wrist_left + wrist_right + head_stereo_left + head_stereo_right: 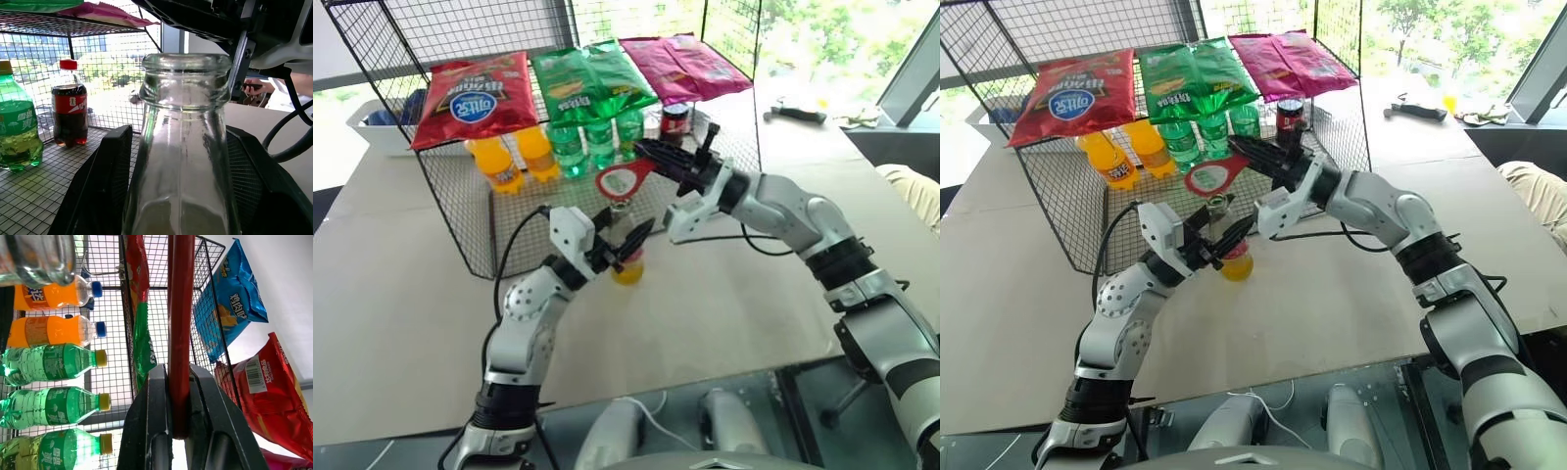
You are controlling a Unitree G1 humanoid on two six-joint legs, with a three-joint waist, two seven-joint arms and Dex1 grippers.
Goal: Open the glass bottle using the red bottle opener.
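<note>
Two grippers at work before a wire rack (450, 211) on the table (382, 284). Left gripper (625, 243): fingers part-spread, clasping the bottle (183, 161) upright, mouth bare, no cap on it. Right gripper (651, 155): fingers clamped tight on the opener (625, 180) by its handle, ring head just above the bottle mouth, apart from it. Rack holds orange bottles (514, 157), green bottles (592, 142), snack bags (475, 98).

The left arm reaches forward with its elbow bent, the left gripper (619, 247) with its fingers (105, 186) clasped on either side of the glass bottle (183, 147), while the right arm crosses in from the right, the right gripper (651, 155) pinching the red bottle opener (625, 180) above it.
</note>
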